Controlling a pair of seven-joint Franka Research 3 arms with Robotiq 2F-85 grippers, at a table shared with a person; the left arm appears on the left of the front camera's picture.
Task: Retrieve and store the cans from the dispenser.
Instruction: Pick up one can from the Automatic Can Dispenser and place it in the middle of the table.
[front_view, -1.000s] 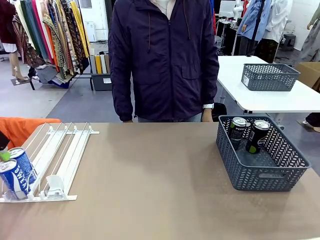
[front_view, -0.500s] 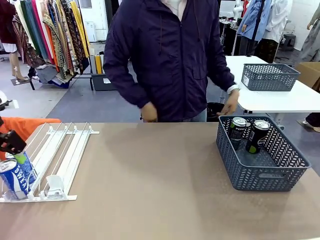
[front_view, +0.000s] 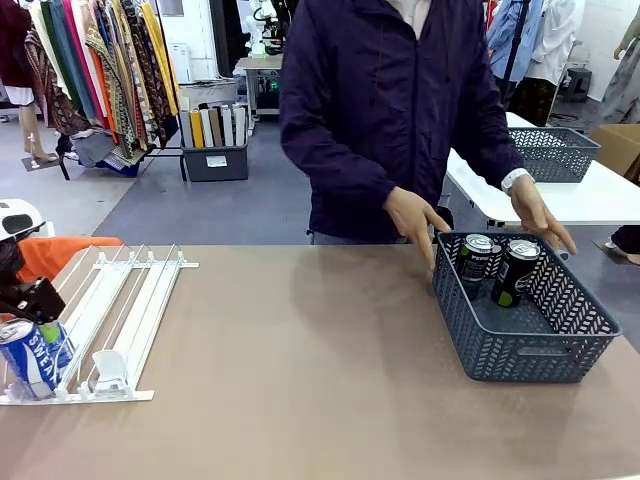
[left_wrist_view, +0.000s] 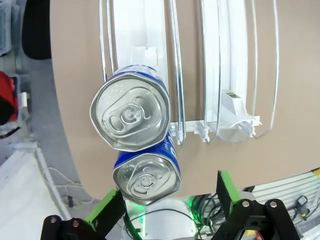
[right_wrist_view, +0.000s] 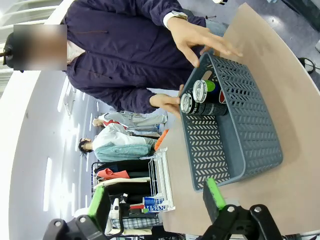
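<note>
Two blue cans (left_wrist_view: 131, 112) stand one behind the other in the outer lane of the white dispenser (front_view: 120, 310). They are at its near end, on the left side of the tabletop (front_view: 320, 400). The left end effector (left_wrist_view: 167, 204) hangs right above them, pointing down, with its fingers spread wide. The nearer can's silver top sits between the green fingertips (left_wrist_view: 107, 215), and I cannot tell if they touch it. A small white pusher block (front_view: 108, 375) sits at the end of a lane beside the cans. Far over on the right is a grey basket (front_view: 560, 335) with two black cans (front_view: 515, 270) standing in its far corner. A person (front_view: 400, 100) on the far side has both hands (front_view: 415, 220) at the basket's far rim. The right end effector (right_wrist_view: 155, 197) is up high, well apart from the basket. It is wide open and holds nothing.
</note>
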